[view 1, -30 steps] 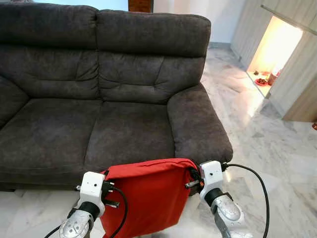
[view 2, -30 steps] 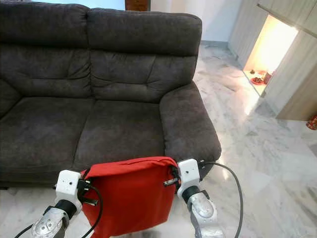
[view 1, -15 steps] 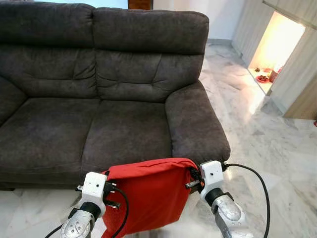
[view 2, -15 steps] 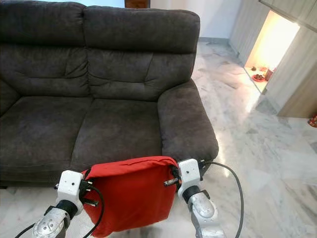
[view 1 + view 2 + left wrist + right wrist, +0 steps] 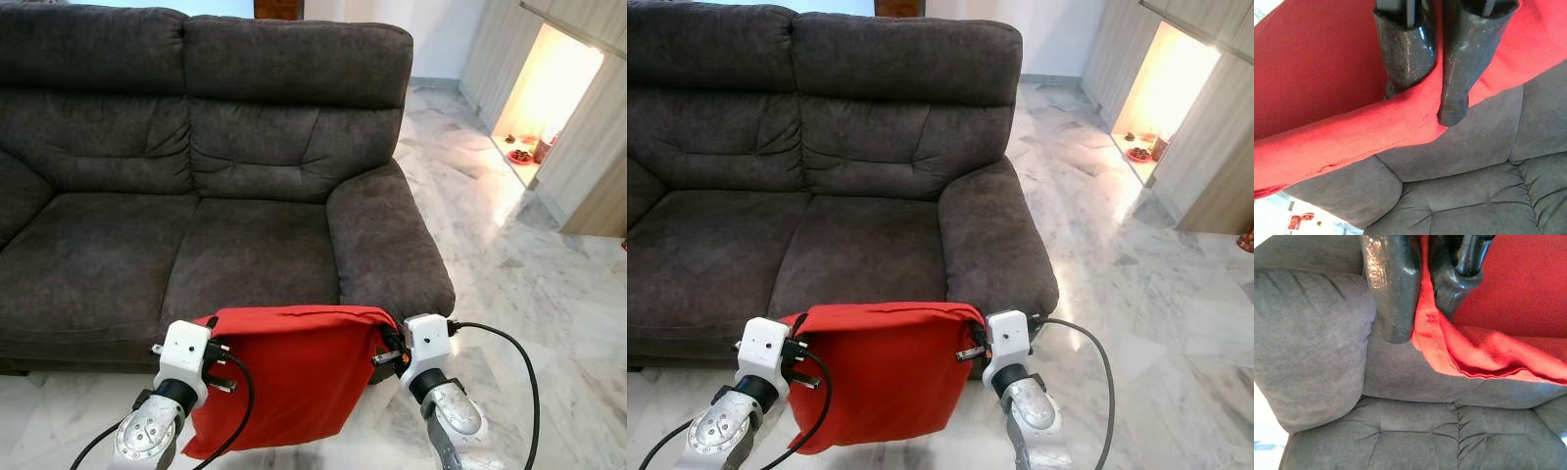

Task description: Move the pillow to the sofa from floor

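A red pillow [image 5: 284, 377] hangs in the air between my two arms, just in front of the dark grey sofa's [image 5: 245, 255] front edge. My left gripper [image 5: 1431, 105] is shut on the pillow's top left corner, its black fingers [image 5: 1406, 54] pinching the red seam. On the top right corner my right gripper [image 5: 1418, 318] is shut too, with the red edge [image 5: 1449, 352] squeezed between its fingers [image 5: 1388, 293]. Both white wrists [image 5: 186, 351] sit level with the pillow's top edge. The pillow's lower half dangles over the floor.
The sofa's right armrest [image 5: 387, 245] bulges just beyond my right wrist [image 5: 427, 341]. White marble floor [image 5: 529, 264] stretches to the right. A lit niche [image 5: 534, 98] with small objects stands in the wall at far right. Black cables [image 5: 509, 362] trail from both wrists.
The pillow has been raised a little and brought closer to the sofa's front edge; its top edge is now stretched flatter between the two grippers. The camera has shifted slightly.
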`<state>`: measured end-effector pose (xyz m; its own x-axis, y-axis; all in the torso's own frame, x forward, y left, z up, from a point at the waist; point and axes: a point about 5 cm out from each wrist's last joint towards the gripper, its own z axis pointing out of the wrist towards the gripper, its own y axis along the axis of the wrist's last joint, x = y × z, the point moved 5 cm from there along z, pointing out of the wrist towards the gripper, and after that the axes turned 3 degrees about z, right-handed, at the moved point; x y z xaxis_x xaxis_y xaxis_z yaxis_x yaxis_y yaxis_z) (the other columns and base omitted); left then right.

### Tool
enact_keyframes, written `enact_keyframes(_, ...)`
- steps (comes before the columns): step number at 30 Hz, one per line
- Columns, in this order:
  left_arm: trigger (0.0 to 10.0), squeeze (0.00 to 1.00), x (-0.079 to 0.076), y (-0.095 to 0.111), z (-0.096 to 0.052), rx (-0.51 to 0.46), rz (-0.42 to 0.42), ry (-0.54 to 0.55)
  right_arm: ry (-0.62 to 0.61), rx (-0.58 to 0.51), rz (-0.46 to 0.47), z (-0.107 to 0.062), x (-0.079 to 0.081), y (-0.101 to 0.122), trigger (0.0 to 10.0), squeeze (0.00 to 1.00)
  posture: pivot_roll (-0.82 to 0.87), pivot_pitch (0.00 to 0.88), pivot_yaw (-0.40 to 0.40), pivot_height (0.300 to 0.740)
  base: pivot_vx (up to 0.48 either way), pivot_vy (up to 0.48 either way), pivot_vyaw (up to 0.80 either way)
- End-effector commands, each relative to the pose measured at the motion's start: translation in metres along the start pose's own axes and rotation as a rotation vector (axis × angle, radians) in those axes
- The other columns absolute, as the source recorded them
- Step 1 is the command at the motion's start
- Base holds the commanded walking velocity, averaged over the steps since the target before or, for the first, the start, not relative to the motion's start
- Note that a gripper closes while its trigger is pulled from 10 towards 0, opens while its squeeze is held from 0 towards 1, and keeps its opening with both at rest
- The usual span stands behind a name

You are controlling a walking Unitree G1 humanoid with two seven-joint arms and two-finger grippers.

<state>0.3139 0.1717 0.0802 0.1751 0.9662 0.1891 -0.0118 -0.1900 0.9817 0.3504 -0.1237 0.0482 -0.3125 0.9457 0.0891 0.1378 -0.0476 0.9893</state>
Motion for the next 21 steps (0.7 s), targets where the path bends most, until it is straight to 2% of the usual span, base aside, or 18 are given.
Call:
enact_keyframes(1, 10.0, 0.00, 0.026, 0.018, -0.003, -0.079, 0.005, 0.105, -0.094, -0.048, 0.054, -0.010, -0.029, 0.010, 10.0, 0.00, 0.14, 0.058, -0.025, 0.740, 0.000, 0.000, 0.00)
enact_keyframes(4, 10.0, 0.00, 0.015, 0.021, 0.000, -0.091, -0.010, 0.079, 0.017, -0.029, 0.038, -0.011, -0.009, 0.005, 10.0, 0.00, 0.15, 0.054, -0.028, 0.740, 0.000, 0.000, 0.00)
enact_keyframes(6, 10.0, 0.00, 0.006, 0.022, 0.000, -0.099, -0.026, 0.065, 0.017, -0.034, 0.047, -0.012, -0.009, 0.005, 10.0, 0.00, 0.14, 0.049, -0.027, 0.740, 0.000, 0.000, 0.00)
enact_keyframes(13, 10.0, 0.00, 0.002, 0.023, -0.001, -0.106, -0.060, 0.072, 0.029, -0.043, 0.041, -0.012, -0.008, 0.008, 10.0, 0.00, 0.14, 0.043, -0.022, 0.740, 0.000, 0.000, 0.00)
enact_keyframes(20, 10.0, 0.00, 0.005, 0.025, 0.000, -0.108, -0.050, 0.076, 0.058, -0.058, 0.057, -0.013, -0.001, 0.009, 10.0, 0.00, 0.14, 0.041, -0.020, 0.740, 0.000, 0.000, 0.79)
enact_keyframes(21, 10.0, 0.00, 0.006, 0.025, 0.000, -0.108, -0.051, 0.077, 0.053, -0.056, 0.063, -0.013, -0.001, 0.009, 10.0, 0.00, 0.15, 0.046, -0.018, 0.740, 0.000, 0.000, 0.00)
